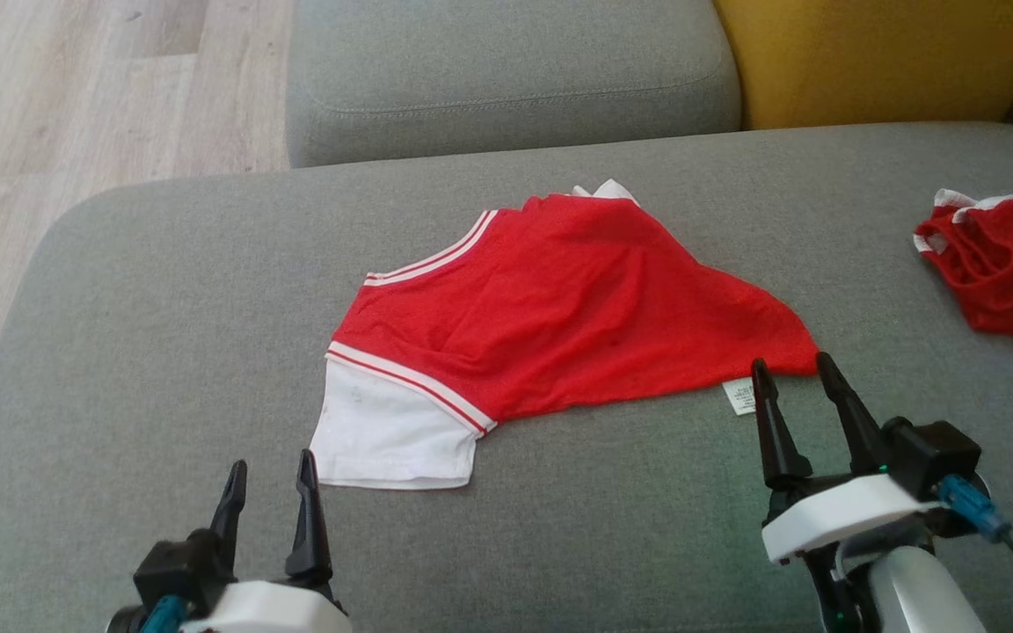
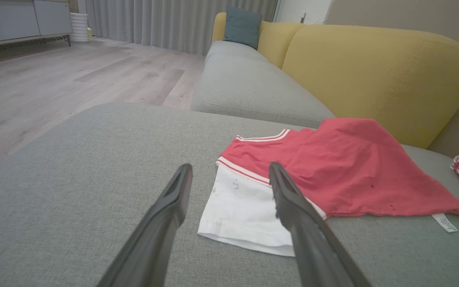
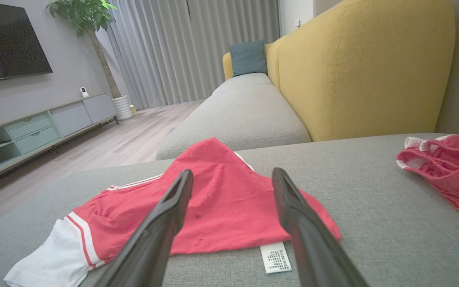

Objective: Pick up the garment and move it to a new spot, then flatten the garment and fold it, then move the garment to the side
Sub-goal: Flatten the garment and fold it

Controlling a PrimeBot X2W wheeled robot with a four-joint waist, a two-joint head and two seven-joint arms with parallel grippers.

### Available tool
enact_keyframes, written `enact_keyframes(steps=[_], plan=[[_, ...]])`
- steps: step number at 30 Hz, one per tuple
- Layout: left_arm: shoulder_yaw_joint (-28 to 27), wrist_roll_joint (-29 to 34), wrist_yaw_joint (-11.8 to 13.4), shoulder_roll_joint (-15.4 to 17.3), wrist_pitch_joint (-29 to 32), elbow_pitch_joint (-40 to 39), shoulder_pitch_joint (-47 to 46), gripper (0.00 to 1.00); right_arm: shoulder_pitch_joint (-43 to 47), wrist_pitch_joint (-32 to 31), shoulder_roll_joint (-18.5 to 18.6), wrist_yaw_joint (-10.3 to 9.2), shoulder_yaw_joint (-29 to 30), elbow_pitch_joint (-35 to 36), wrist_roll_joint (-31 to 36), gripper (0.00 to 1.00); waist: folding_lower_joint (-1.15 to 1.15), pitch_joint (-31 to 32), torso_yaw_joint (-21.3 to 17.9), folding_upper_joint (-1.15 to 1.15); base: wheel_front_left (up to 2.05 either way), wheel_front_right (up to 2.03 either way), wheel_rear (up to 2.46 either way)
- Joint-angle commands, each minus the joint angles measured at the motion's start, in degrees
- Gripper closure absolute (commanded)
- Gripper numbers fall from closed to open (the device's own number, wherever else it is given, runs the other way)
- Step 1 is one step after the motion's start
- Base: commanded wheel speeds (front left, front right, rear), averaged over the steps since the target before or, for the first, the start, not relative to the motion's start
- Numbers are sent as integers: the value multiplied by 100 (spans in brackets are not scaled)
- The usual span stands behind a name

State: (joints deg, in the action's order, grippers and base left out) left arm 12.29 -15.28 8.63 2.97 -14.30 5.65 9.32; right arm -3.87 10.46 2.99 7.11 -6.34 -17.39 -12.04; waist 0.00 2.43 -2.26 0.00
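Red garment (image 1: 559,299) rumpled on grey sofa seat (image 1: 137,352). Both wide, empty: left claw (image 1: 271,462) near its white edge, right claw (image 1: 791,362) at its red corner, likely poised for two-corner lift.

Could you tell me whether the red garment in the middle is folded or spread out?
Spread out but rumpled: the red garment lies creased on the grey cushion, white sleeve and label sticking out.

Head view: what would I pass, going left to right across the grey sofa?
Left pincer → red and white garment → right pincer → crumpled red garment at the right edge.
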Motion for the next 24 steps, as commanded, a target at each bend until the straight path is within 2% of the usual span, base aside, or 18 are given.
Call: enact_keyframes(steps=[1,24], plan=[[-194,36,37,-10,-70,-203,-177,0,-126,-29,-11,37,-117,229,-5,0,0,2,5,0,0,0,0],[-197,119,-47,-10,-70,-57,-250,0,-93,-107,-11,37,-89,215,48,0,0,-70,55,0,0,0,0]])
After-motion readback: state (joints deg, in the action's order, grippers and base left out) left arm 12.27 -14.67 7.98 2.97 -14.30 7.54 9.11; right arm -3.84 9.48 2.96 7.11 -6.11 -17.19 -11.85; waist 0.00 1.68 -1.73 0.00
